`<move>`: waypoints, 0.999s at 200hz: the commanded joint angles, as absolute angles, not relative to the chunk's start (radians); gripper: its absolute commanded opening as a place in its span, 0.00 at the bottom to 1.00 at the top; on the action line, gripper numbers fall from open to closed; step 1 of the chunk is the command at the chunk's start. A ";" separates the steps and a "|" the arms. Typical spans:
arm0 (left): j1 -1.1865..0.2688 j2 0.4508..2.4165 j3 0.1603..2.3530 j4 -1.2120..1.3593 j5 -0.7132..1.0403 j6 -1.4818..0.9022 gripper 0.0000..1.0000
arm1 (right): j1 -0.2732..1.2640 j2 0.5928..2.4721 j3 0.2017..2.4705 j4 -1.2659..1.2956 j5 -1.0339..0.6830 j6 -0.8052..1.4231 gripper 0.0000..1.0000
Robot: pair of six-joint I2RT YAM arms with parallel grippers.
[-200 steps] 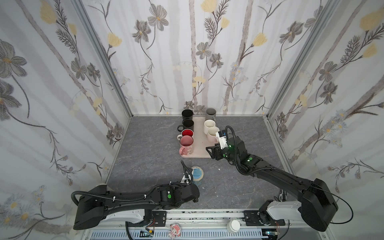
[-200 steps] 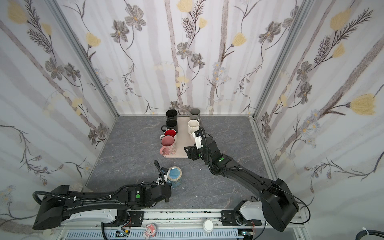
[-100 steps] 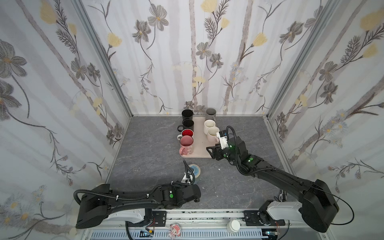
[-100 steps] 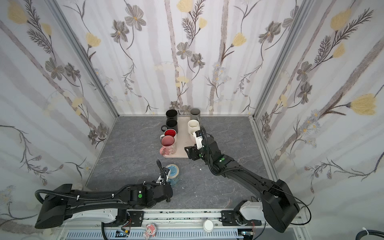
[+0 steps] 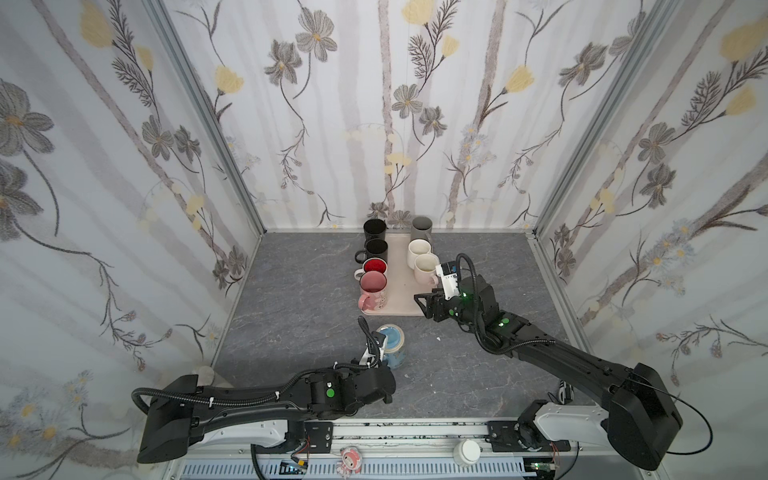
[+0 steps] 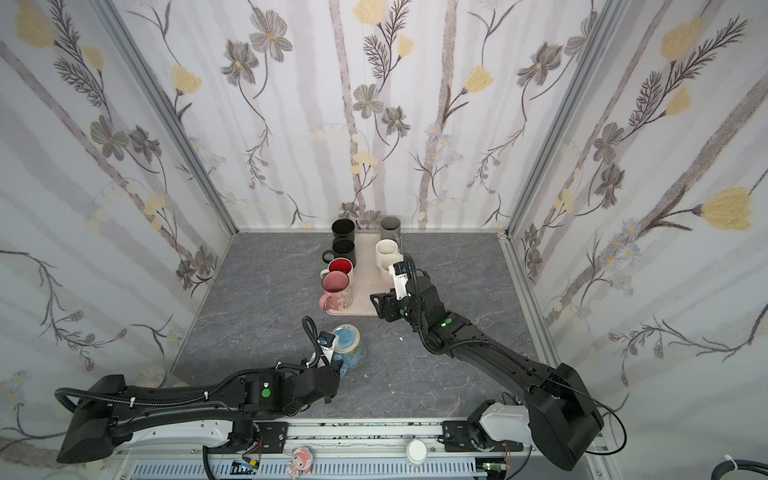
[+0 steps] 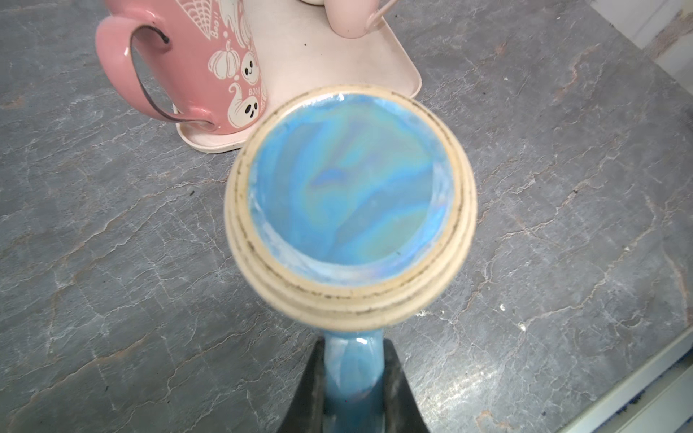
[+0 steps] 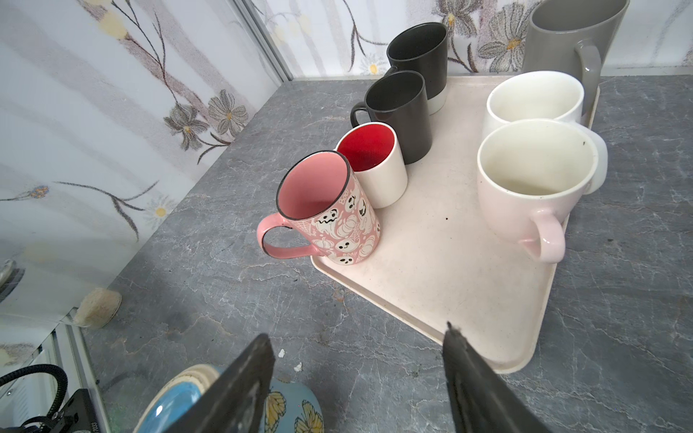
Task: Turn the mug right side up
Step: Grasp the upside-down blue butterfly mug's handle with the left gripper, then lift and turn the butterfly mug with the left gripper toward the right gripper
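Left gripper clamped on the mug's handle, right gripper open and empty.

The blue mug (image 5: 392,345) sits base up on the grey table (image 5: 299,316), just in front of the tray (image 5: 401,291) and near the pink mug (image 5: 372,291) at the tray's front corner. In the left wrist view the left gripper (image 7: 353,348) has its two fingers (image 7: 309,390) pressed against opposite sides of the handle (image 7: 352,378), with the pale ring of the mug's base facing the camera. Whether the rim has left the table cannot be told. The right gripper (image 8: 356,333) hangs above the tray's near edge, its jaws wide apart with nothing between them. It is well clear of the cream mugs (image 8: 532,176) on the tray.
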State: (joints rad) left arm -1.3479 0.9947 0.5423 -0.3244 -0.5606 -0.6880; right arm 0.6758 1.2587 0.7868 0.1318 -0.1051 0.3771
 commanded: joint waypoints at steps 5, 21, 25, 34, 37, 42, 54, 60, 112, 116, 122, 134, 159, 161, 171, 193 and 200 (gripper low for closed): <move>-1.336 0.935 0.535 -0.225 -0.647 -0.707 0.00 | 0.676 1.233 0.770 0.199 -0.087 0.403 0.71; -1.311 0.859 0.516 -0.183 -0.647 -0.704 0.00 | 0.674 1.213 0.761 0.225 -0.089 0.413 0.71; -1.302 0.838 0.509 -0.169 -0.641 -0.701 0.00 | 0.674 1.207 0.761 0.234 -0.091 0.414 0.71; -1.272 0.786 0.493 -0.137 -0.626 -0.692 0.00 | 0.673 1.195 0.724 0.254 -0.096 0.421 0.71; -1.261 0.770 0.489 -0.125 -0.617 -0.688 0.00 | 0.673 1.192 0.720 0.260 -0.098 0.423 0.72; -1.243 0.745 0.482 -0.107 -0.603 -0.681 0.00 | 0.674 1.185 0.715 0.271 -0.102 0.428 0.71; -1.197 0.693 0.472 -0.072 -0.578 -0.666 0.00 | 0.673 1.172 0.704 0.294 -0.119 0.438 0.71; -1.179 0.672 0.472 -0.055 -0.569 -0.657 0.00 | 0.673 1.165 0.697 0.306 -0.126 0.443 0.71; -1.042 0.609 0.480 0.212 -0.493 -0.578 0.00 | 0.672 1.080 0.627 0.448 -0.169 0.501 0.72; -1.033 0.616 0.480 0.238 -0.483 -0.575 0.00 | 0.673 1.073 0.623 0.458 -0.174 0.508 0.72; -1.024 0.628 0.484 0.271 -0.470 -0.572 0.00 | 0.672 1.066 0.619 0.471 -0.179 0.516 0.72; -1.013 0.663 0.499 0.318 -0.462 -0.568 0.00 | 0.673 1.052 0.614 0.490 -0.196 0.534 0.72; -1.000 0.731 0.523 0.424 -0.450 -0.544 0.00 | 0.674 1.041 0.612 0.524 -0.245 0.600 0.74; -0.998 0.736 0.525 0.432 -0.450 -0.541 0.00 | 0.674 1.041 0.610 0.529 -0.249 0.608 0.74; -0.989 0.755 0.529 0.479 -0.449 -0.543 0.00 | 0.673 1.046 0.606 0.561 -0.276 0.644 0.75; -0.957 0.799 0.539 0.563 -0.427 -0.570 0.00 | 0.675 1.067 0.605 0.628 -0.349 0.740 0.76; -0.944 0.811 0.543 0.586 -0.417 -0.580 0.00 | 0.676 1.077 0.602 0.661 -0.368 0.770 0.76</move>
State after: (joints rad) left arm -0.9718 0.7811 0.5167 0.3138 -0.4328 -0.5690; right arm 0.6731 1.0580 0.6075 0.5152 -0.2665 0.6369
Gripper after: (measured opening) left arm 0.154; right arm 0.757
